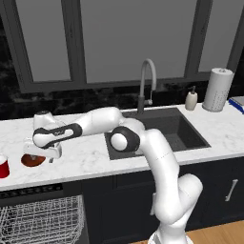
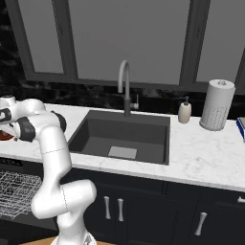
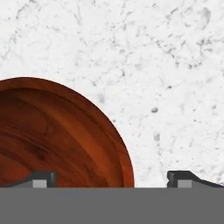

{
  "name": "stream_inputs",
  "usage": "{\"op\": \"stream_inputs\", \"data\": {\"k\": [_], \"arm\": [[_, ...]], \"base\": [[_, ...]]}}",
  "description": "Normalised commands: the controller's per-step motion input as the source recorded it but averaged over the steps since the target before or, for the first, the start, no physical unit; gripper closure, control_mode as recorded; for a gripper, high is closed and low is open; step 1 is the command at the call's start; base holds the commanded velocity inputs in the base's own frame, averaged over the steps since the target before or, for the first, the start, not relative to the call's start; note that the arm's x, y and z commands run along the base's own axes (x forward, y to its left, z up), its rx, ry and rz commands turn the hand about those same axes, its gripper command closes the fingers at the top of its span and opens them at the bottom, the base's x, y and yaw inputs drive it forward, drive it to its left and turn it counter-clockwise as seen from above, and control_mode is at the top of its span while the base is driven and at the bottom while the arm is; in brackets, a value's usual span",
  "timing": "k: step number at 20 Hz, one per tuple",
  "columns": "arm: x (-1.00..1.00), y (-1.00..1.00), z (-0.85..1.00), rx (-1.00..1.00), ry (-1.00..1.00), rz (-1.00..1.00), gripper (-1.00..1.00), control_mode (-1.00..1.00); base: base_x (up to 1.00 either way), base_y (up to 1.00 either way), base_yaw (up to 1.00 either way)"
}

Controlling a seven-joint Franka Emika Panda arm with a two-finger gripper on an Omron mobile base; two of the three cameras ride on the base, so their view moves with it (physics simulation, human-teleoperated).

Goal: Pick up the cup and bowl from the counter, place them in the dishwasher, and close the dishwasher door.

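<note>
The reddish-brown bowl (image 1: 31, 161) lies on the white marble counter (image 1: 81, 157) at the left, and its glossy inside (image 3: 52, 135) shows close below the hand. My gripper (image 1: 40, 156) hangs low over it, open, straddling the rim. In the hand view one fingertip (image 3: 41, 178) is over the bowl's inside and the other fingertip (image 3: 181, 178) over bare counter (image 3: 166, 65), gripper (image 3: 111, 179) holding nothing. The red cup (image 1: 2, 167) stands left of the bowl at the picture's edge. The dishwasher (image 1: 31, 190) sits under the counter with its white wire rack (image 1: 43, 219) pulled out. The dishwasher door is partly in view, lowered open.
A dark sink (image 1: 157, 131) with a grey faucet (image 1: 147, 81) is cut into the counter right of the arm. A soap bottle (image 1: 191, 100) and a paper towel roll (image 1: 218, 89) stand at the back right. Dark cabinets (image 2: 143, 210) with handles run below.
</note>
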Motion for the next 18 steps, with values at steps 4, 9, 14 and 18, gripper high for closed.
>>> {"op": "stream_inputs", "data": {"k": [4,9,14,18], "arm": [[0.0,0.14,-0.45,0.0,0.0,0.0,-1.0,-1.0],[0.0,0.01,-0.03,0.0,0.0,0.0,-1.0,-1.0],[0.0,0.0,0.0,0.0,0.0,0.0,1.0,-1.0],[0.0,0.0,0.0,0.0,0.0,0.0,1.0,-1.0]], "base": [[0.0,0.0,0.0],[0.0,0.0,0.0],[0.0,0.0,0.0],[0.0,0.0,0.0]]}}
